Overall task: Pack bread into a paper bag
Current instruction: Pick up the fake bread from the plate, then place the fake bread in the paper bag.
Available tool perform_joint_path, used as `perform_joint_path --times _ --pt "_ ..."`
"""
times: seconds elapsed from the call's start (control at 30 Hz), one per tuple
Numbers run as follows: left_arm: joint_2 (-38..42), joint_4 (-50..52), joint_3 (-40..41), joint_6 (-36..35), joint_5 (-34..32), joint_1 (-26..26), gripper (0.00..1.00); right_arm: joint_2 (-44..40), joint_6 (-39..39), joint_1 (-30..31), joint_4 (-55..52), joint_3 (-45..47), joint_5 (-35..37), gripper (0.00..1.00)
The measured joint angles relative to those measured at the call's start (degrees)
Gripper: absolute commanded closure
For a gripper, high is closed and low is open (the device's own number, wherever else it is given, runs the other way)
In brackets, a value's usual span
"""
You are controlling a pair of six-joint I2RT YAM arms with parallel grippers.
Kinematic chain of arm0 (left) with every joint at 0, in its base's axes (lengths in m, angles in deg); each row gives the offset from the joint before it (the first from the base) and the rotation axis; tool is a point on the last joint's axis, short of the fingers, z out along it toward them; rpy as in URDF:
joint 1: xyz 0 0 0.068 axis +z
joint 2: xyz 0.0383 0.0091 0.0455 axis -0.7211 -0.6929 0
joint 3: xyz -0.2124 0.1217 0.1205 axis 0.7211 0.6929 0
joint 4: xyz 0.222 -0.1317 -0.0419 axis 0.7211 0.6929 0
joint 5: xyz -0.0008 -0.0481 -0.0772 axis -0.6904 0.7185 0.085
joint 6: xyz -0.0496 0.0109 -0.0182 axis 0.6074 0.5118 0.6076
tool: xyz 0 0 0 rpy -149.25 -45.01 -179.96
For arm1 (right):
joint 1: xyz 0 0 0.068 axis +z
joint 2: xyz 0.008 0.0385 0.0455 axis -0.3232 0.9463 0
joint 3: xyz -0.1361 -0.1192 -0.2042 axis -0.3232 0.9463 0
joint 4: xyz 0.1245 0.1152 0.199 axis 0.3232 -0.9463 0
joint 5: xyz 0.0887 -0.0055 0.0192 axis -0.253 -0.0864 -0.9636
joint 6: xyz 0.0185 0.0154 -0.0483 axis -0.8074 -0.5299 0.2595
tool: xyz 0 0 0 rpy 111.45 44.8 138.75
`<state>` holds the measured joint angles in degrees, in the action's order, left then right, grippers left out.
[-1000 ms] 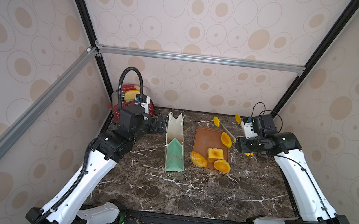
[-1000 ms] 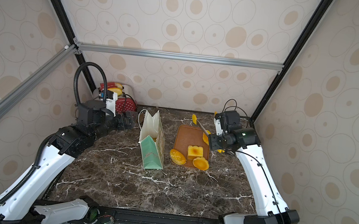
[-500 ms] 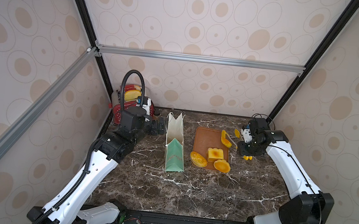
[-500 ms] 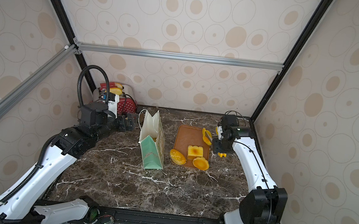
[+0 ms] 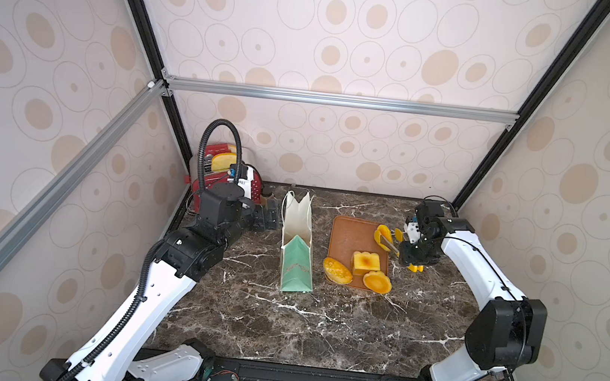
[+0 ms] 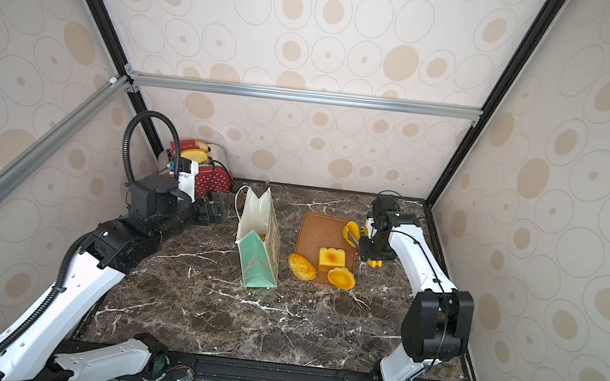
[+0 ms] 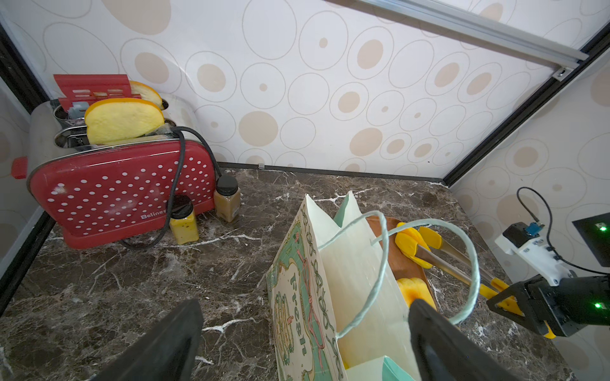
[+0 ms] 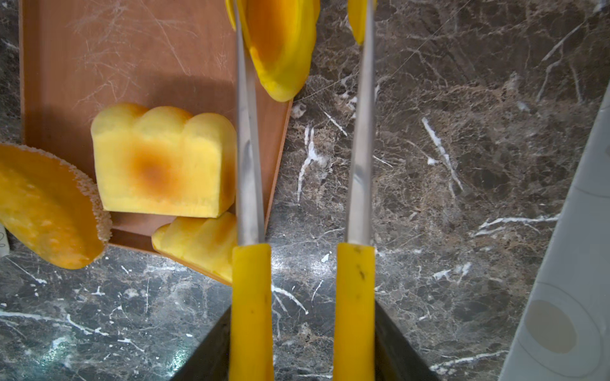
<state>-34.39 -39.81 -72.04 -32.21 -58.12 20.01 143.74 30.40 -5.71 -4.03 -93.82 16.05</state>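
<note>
The mint-green paper bag (image 5: 295, 245) (image 6: 262, 241) stands open, mouth up, left of a brown tray (image 5: 349, 235). At the tray's near end lie an oval bun (image 5: 337, 270), a square loaf (image 5: 364, 263) and a round tart (image 5: 377, 282). My right gripper (image 5: 407, 254) (image 8: 302, 316) is shut on the yellow handles of metal tongs (image 8: 251, 280). Between the tongs' arms, against one of them, lies another bun (image 5: 383, 235) (image 8: 280, 49) at the tray's far right edge. My left gripper (image 5: 265, 216) (image 7: 303, 310) is open beside the bag's (image 7: 330, 280) far left rim.
A red toaster (image 5: 219, 174) holding pale slices stands in the back left corner. Two small jars (image 7: 185, 221) (image 7: 226, 201) stand in front of it. The enclosure wall runs close behind my right arm.
My right arm has dropped and pulled back, bringing the tongs down around the bun at the tray's far right edge, and their arms have narrowed. The left gripper has edged slightly away from the bag.
</note>
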Motion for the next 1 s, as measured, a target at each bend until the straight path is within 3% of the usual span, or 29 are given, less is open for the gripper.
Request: perform_joint_path --times 0.23,0.57,0.83,1.0 --pt "-0.02 0.0 0.0 0.0 -0.02 0.0 0.01 0.04 0.0 0.0 -0.02 0.0 -0.72 0.6" --pt "-0.02 0.02 0.0 0.0 0.0 0.0 0.01 -4.68 -0.2 0.0 -1.51 -0.66 -1.75 0.61" --pt "-0.68 0.11 -0.13 -0.02 -0.02 0.0 0.01 -12.83 0.48 0.52 -2.49 -10.43 -11.15 0.62" --pt "-1.84 0.26 -0.44 -0.07 -0.09 0.0 0.01 -14.97 1.25 6.91 -2.91 -19.19 -16.74 0.62"
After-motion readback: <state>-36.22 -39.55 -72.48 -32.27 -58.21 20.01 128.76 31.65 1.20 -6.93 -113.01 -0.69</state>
